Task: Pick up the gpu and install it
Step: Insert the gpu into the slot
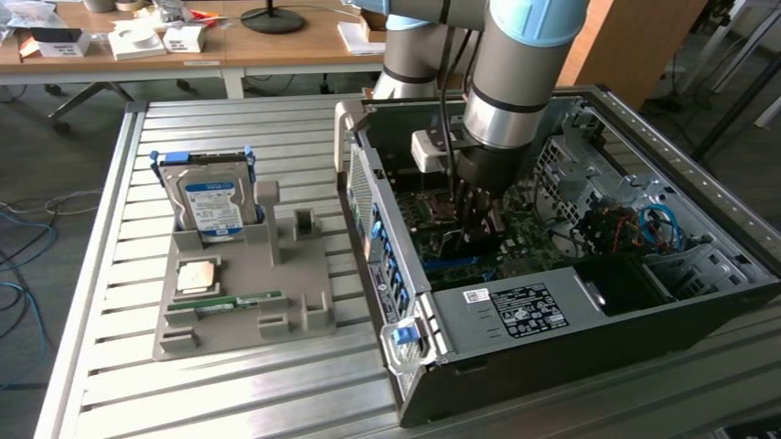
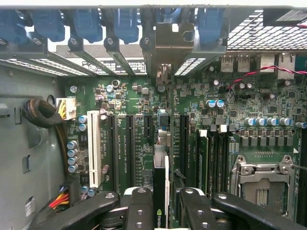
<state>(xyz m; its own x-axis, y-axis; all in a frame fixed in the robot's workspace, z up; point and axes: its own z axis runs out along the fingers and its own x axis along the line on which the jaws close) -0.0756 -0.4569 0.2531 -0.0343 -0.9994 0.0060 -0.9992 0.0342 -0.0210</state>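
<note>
Wrist view: gpu (image 2: 160,216) edge-on in gripper (image 2: 162,197), over mobo (image 2: 125,98)

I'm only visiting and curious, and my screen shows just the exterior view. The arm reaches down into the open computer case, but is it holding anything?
Observer: Yes. In the wrist view the gripper is closed on a thin dark card, seen edge-on.
Visitor: Where is the card?
Observer: It stands over the green circuit board, running parallel to the long black slots.
Visitor: What's at its far end?
Observer: A metal bracket, level with the row of blue clips along the case wall.
</note>
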